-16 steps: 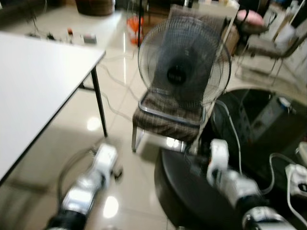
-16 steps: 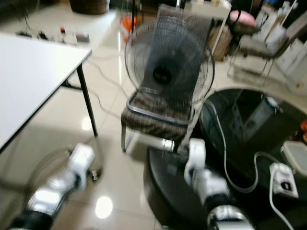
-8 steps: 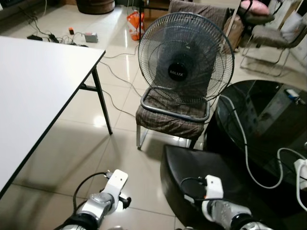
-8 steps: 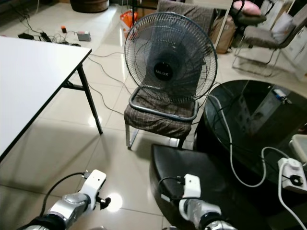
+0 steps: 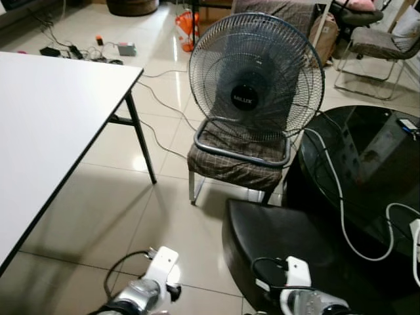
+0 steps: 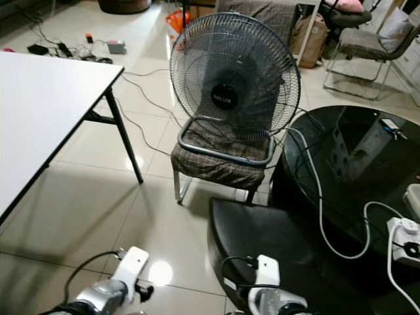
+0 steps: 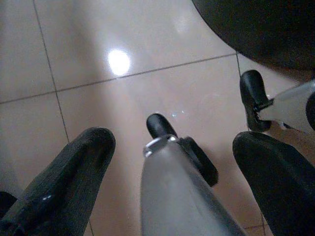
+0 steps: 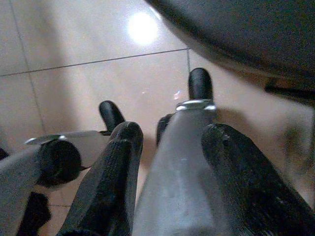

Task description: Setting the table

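A white table with black legs stands at the left, its top bare. Both silver arms hang low at the bottom of the eye views, the left wrist over the tiled floor and the right wrist by a black stool. In the left wrist view my left gripper is open, its black fingers wide apart above the floor. My right gripper is open too, with nothing held. A silver robot leg with a black foot shows beyond each pair of fingers.
A large fan sits on a checked chair straight ahead. A black stool is near my right side. A round black glass table with white cables and a power strip stands at the right. Cords lie on the floor.
The picture was blurred a second ago and is sharp now. Both arms have dropped lower in the eye views. The fan and the table hold their places.
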{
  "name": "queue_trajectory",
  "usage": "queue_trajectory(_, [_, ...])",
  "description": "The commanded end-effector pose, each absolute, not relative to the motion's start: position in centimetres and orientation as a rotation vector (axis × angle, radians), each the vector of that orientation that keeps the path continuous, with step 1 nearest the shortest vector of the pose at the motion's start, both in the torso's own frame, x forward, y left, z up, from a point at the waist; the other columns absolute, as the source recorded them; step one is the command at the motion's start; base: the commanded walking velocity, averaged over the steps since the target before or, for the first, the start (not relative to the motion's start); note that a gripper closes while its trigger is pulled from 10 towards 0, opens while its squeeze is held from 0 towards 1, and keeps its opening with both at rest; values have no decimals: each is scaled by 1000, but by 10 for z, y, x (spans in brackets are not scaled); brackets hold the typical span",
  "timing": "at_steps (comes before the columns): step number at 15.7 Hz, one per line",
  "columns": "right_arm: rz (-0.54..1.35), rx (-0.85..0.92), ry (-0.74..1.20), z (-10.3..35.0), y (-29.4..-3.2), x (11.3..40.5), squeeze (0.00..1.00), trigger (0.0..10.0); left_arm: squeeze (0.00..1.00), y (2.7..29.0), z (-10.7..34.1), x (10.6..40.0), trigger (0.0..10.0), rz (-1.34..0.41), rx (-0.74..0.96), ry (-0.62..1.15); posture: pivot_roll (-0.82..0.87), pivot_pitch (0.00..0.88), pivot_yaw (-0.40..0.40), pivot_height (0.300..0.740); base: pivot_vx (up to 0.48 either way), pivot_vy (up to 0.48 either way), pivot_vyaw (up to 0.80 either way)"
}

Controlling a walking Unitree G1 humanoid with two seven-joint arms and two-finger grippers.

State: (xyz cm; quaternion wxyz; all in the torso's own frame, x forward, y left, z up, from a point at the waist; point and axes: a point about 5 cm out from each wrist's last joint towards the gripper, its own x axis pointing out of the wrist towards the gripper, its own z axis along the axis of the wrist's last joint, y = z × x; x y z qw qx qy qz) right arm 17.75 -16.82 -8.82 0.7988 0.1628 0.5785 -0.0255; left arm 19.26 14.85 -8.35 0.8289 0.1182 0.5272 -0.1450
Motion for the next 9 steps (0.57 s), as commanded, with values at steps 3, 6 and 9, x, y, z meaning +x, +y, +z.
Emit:
queue_trajectory(3, [-33, 304, 1260, -90, -171, 173, 0, 10000, 0, 147, -86, 188, 10000, -301, 256, 1143, 2, 32, 16, 740, 0, 0, 0])
queue_trajectory(6, [-10, 306, 1283, -97, -162, 159, 0, 10000, 0, 139, -89, 183, 10000, -300, 242, 1151, 4, 29, 15, 740, 0, 0, 0])
queue_trajectory(9, [4, 314, 1295, -100, -146, 153, 0, 10000, 0, 132, -88, 184, 10000, -310, 253, 1143, 5, 28, 14, 740, 0, 0, 0])
